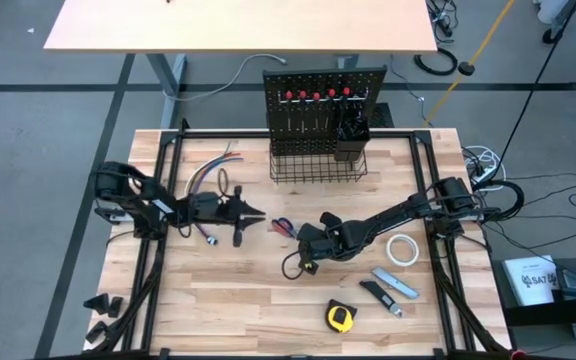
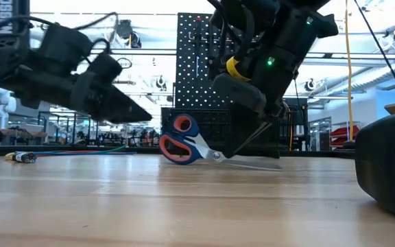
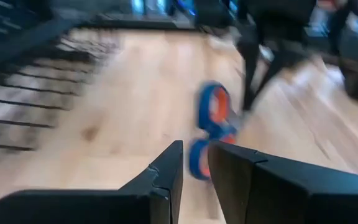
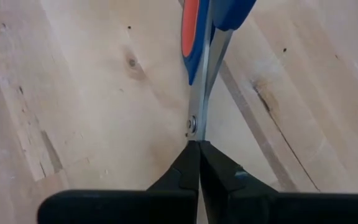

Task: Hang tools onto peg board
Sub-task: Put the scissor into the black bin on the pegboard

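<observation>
The scissors (image 2: 182,143), with blue and orange handle loops and silver blades, stand on edge at the table's middle (image 1: 284,227). My right gripper (image 4: 199,152) comes in from the right (image 1: 301,237) and is shut on them. My left gripper (image 3: 196,165) hovers just left of the handles (image 1: 257,213), above the tabletop, slightly open and touching nothing. The handles show beyond its gap. The black peg board (image 1: 323,95) stands upright at the far edge with red-handled screwdrivers (image 1: 317,96) hanging on it, a wire basket (image 1: 318,166) at its base and a black cup (image 1: 353,140). My right gripper pinches the scissors' closed blades (image 4: 197,135) between its two fingers, just behind the pivot screw (image 4: 192,125). The fingers slant down from the table's right side. The scissors stand on edge, one handle loop above the other, the lower loop (image 2: 173,155) down at the tabletop.
A white tape roll (image 1: 401,250), a grey-blue utility knife (image 1: 396,283), a dark tool (image 1: 376,295) and a yellow tape measure (image 1: 340,317) lie near the right front. A bundle of coloured wires (image 1: 208,176) lies at the far left. Bare wood lies at the near left.
</observation>
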